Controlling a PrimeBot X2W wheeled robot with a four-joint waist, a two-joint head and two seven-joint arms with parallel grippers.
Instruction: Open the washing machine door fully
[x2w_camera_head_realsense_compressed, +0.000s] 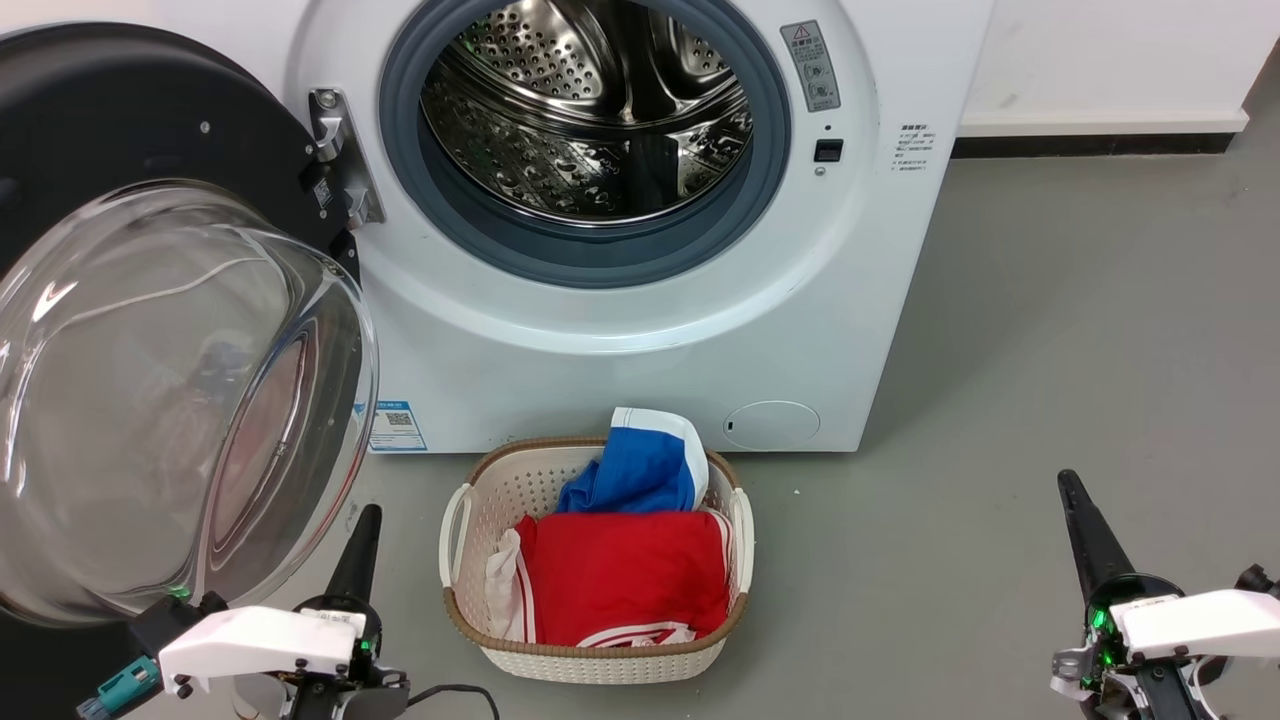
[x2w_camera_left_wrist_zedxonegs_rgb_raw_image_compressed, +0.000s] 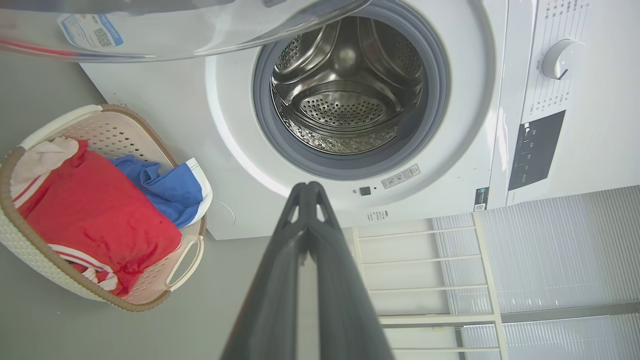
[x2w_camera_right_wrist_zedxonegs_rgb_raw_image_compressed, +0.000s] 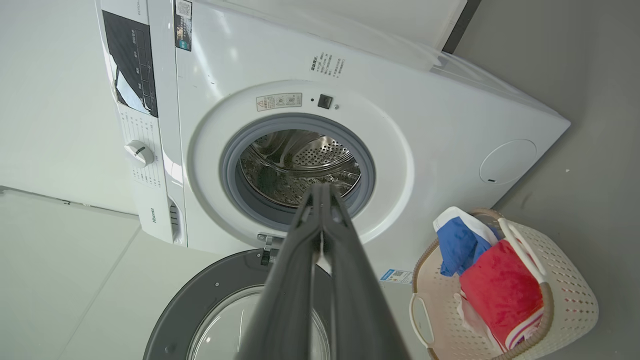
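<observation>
Hanging wide open, washing machine door (x2w_camera_head_realsense_compressed: 170, 330), left claw (x2w_camera_head_realsense_compressed: 369, 514) and right claw (x2w_camera_head_realsense_compressed: 1068, 482) both closed, empty

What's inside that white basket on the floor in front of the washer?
The basket holds a red garment with white stripes, a blue garment with white trim draped over one end, and white cloth beside the red. Whatever lies underneath is covered.
</observation>
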